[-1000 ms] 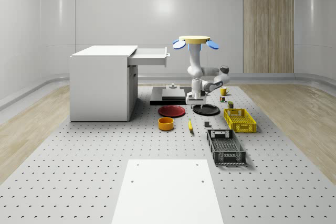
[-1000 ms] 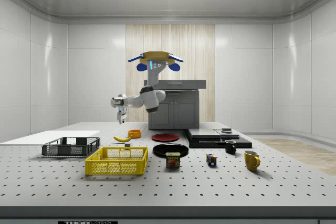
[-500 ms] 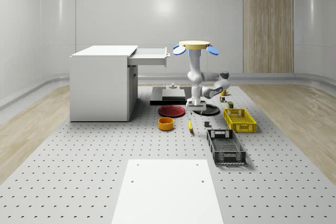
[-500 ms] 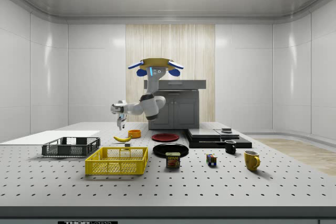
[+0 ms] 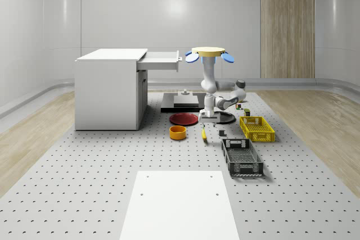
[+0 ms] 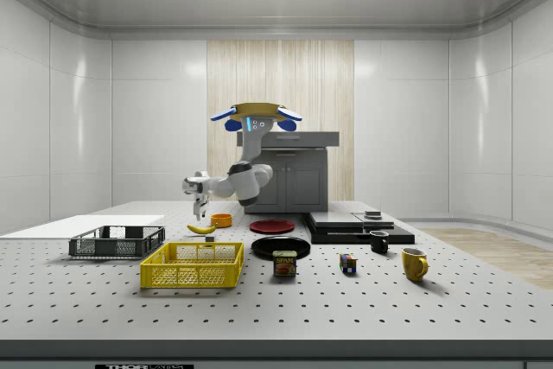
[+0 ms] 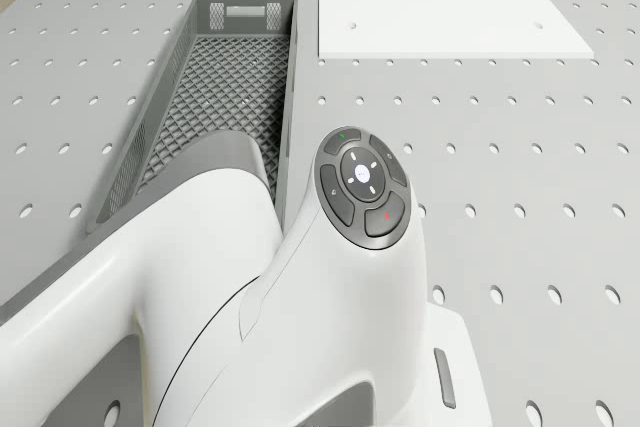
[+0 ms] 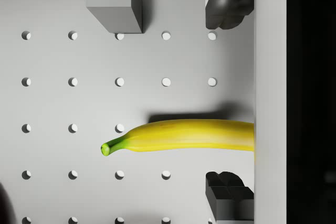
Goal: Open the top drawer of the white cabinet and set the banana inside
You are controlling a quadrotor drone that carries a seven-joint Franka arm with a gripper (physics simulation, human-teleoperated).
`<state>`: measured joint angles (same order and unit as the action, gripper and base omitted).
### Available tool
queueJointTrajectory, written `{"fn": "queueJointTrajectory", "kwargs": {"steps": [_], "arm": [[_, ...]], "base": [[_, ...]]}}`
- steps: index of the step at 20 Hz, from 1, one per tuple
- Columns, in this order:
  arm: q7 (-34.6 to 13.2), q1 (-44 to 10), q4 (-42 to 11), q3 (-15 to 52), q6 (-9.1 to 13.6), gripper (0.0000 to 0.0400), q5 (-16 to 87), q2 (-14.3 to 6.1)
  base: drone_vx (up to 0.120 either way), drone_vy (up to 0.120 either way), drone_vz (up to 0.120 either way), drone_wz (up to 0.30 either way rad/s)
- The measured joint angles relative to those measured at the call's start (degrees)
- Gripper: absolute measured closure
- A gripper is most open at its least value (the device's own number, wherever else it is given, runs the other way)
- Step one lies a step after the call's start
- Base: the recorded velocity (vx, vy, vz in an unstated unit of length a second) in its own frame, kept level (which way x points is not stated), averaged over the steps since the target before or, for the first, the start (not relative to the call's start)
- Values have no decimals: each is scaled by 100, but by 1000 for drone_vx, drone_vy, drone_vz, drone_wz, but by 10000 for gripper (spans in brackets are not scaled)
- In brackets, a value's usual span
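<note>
Where the side view begins, a yellow basket (image 6: 192,264) stands nearest on the perforated surface (image 6: 363,308), with a dark crate (image 6: 117,241) to that view's left and a small can (image 6: 284,263) to its right, whose label has lettering too small to read; a yellow mug (image 6: 414,264) and a dark mug (image 6: 378,241) stand further to the side view's right; behind the basket the banana (image 6: 201,228) lies on the surface beside an orange bowl (image 6: 221,219), and the claw (image 6: 200,206) hangs just above the banana; the wrist view adds what the side view cannot, the claw (image 8: 227,98) spread wide with a dark fingertip (image 8: 226,6) on either side of the banana (image 8: 178,136) and touching neither; the drone view looks down on the arm and the dark crate (image 7: 215,97); the drone (image 5: 209,54) hovers over the plates beside the white cabinet (image 5: 109,88), whose top drawer (image 5: 161,60) stands pulled out in the whole-scene view; a red plate (image 5: 184,118) lies beyond the bowl.
</note>
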<state>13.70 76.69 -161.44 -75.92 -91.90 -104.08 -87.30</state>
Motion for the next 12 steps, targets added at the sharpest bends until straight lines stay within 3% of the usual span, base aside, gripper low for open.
{"fn": "queueJointTrajectory", "kwargs": {"steps": [5,12], "arm": [[353,410,65,71,11,0,-82,53],[573,752,244,549,-155,0,-540,99]], "base": [[0,0,0,0],[0,0,0,0]]}}
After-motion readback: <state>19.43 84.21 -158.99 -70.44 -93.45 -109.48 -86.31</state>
